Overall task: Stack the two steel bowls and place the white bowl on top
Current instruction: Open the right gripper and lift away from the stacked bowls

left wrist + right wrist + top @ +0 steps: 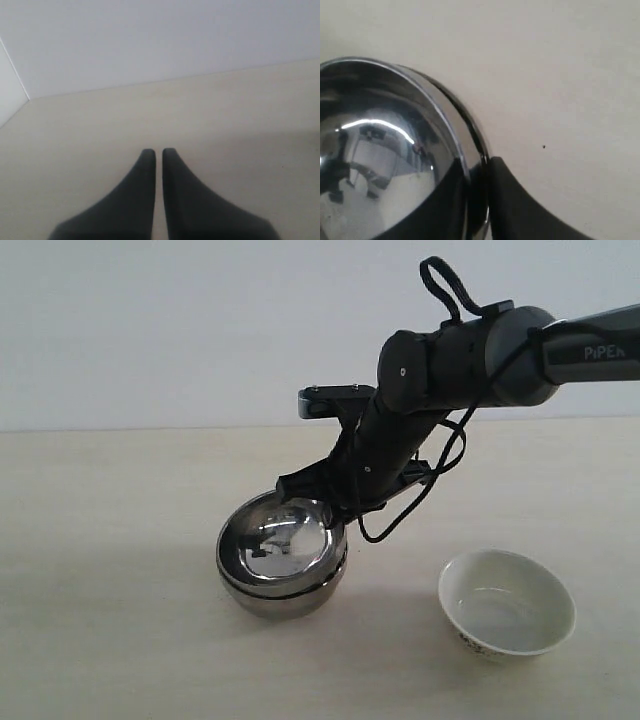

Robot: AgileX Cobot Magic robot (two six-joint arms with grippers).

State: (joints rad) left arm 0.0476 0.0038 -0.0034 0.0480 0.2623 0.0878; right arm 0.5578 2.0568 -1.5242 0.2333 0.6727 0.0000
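Observation:
Two steel bowls sit nested near the table's middle in the exterior view. The upper steel bowl (283, 545) lies tilted inside the lower steel bowl (285, 602). My right gripper (335, 520) reaches across and is shut on the upper bowl's rim at its right side. The right wrist view shows one finger inside the mirror-like upper bowl (380, 165) and the other finger (525, 210) outside, with the right gripper (477, 162) pinching the rim. The white bowl (506, 605) stands upright and apart at the front right. My left gripper (158, 152) is shut on nothing above bare table.
The pale tabletop (110, 540) runs back to a white wall (200, 330). The right arm (470, 355) and its looping cable (440, 475) hang over the space between the steel bowls and the white bowl.

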